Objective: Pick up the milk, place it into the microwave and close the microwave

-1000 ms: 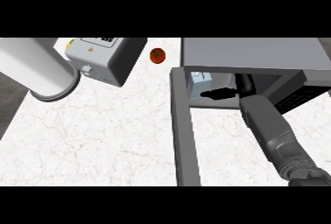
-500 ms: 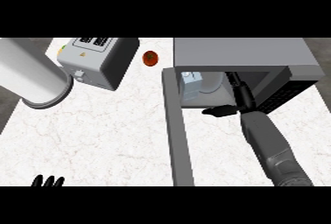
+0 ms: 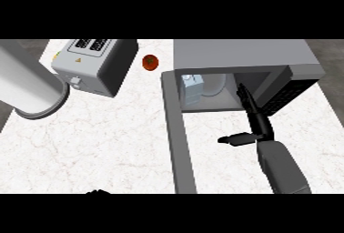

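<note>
One arm is busy in the frame: right forearm (image 3: 282, 168) comes up from the lower edge at right, tilted slightly left toward the microwave (image 3: 242, 54) at upper right. Right hand (image 3: 259, 126) open, fingers (image 3: 246, 99) straight and pointing up-frame, tips at the right side of the microwave's mouth, thumb splayed out to the left. It holds nothing. Milk (image 3: 191, 88) carton stands inside the cavity at far left, just beside the pale round turntable (image 3: 215, 85), well apart from the hand. Microwave door (image 3: 180, 145) open, a grey slab running from the cavity's left corner down to the lower edge. Left hand (image 3: 98, 192) only a dark sliver at the lower edge, left of centre; cannot tell its state. Toaster (image 3: 94, 63) upper left on the white marble counter (image 3: 101, 145), small red round object (image 3: 150, 62) between it and the microwave, large white cylinder (image 3: 27, 86) at far left
</note>
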